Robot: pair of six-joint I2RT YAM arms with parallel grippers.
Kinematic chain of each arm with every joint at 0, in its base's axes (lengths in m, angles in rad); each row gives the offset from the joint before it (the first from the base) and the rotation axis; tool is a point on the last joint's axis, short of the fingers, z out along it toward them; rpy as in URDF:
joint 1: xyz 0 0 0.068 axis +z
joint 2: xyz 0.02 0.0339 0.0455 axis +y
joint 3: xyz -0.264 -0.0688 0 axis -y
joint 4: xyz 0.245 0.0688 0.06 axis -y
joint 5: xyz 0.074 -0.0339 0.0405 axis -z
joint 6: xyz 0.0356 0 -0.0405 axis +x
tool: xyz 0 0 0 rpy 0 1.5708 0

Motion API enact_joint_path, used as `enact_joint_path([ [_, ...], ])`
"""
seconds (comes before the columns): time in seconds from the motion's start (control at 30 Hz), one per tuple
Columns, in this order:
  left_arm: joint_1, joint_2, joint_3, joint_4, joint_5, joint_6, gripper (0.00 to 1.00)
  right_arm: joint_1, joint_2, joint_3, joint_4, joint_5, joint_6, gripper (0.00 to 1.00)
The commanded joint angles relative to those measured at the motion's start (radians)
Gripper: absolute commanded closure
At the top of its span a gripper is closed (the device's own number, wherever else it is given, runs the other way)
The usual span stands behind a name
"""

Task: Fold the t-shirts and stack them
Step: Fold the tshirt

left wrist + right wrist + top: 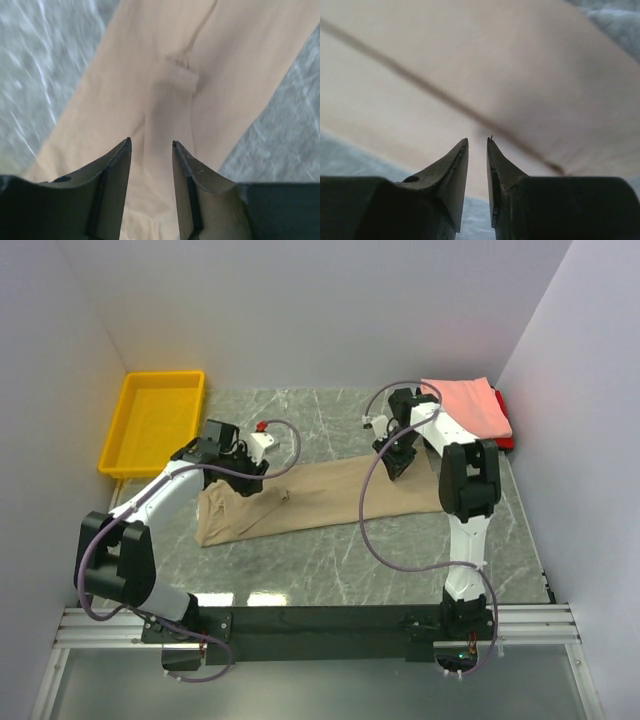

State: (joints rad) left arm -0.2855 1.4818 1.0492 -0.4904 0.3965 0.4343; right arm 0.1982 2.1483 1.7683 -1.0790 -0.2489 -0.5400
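Observation:
A tan t-shirt [310, 498] lies as a long folded strip across the middle of the marble table [330, 410]. My left gripper [250, 478] hovers over its left part. In the left wrist view that gripper [150, 144] is open, with the tan t-shirt [225, 60] below and nothing between the fingers. My right gripper [393, 465] is at the strip's right end. Seen from the right wrist, the right gripper [478, 140] has a narrow gap and stands just above the tan t-shirt [495, 65], holding nothing. A folded salmon pink t-shirt [470, 405] rests on a red t-shirt [506, 443] at the back right.
A yellow plastic bin [120, 430] sits at the back left corner. White walls close in the table on the left, back and right. Purple cables loop off both arms above the cloth. The black rail with the arm bases runs along the near edge.

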Motion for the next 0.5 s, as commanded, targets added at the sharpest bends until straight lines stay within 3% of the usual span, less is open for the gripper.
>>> enact_joint_path([
  [0.0,0.026,-0.002,-0.055,-0.091,-0.051,-0.058,0.57,-0.008,0.064,0.053,0.018,0.118,0.029,0.73],
  [0.27,0.058,0.058,-0.046,-0.146,-0.084,-0.218,0.57,-0.002,0.05,-0.146,-0.038,0.206,0.012,0.84],
  [0.47,0.06,0.2,-0.023,-0.094,-0.153,-0.285,0.64,0.05,-0.134,-0.418,-0.107,0.036,-0.05,0.84],
])
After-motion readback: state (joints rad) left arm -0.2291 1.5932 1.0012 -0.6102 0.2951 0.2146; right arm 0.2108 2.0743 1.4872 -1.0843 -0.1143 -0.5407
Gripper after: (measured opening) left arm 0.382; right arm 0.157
